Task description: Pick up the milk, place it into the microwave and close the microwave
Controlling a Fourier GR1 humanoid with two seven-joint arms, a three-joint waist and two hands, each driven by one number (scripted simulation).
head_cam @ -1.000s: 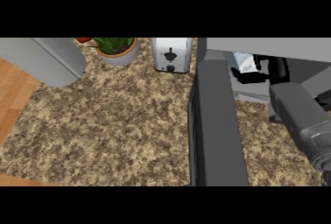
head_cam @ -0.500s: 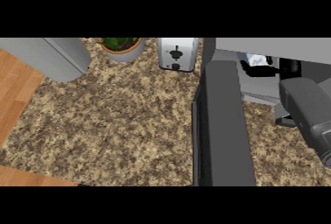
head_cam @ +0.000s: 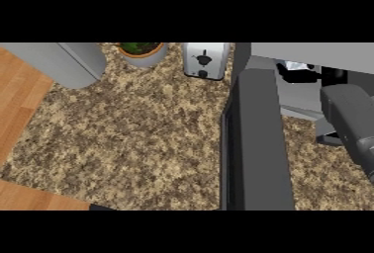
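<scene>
Now right hand (head_cam: 301, 75) reaches deep into microwave (head_cam: 314, 52), black fingers curled round white milk (head_cam: 294, 65), carton at fingertips, inside cavity; open door (head_cam: 257, 143) juts toward viewer, just left of forearm; left hand unseen

No text, label, brand, number or sign can be read anywhere in the head view. The silver metal toaster (head_cam: 205, 60) at the far edge of the speckled brown granite table (head_cam: 139, 143) bears only a dark round knob and a dark marking on its front, with no letters legible. The small white carton with dark patches (head_cam: 296, 65), seen inside the opening of the grey microwave (head_cam: 314, 52) at the far right corner, has markings too small to make out as words. The long dark grey microwave door (head_cam: 256, 143) shows a plain face.
</scene>
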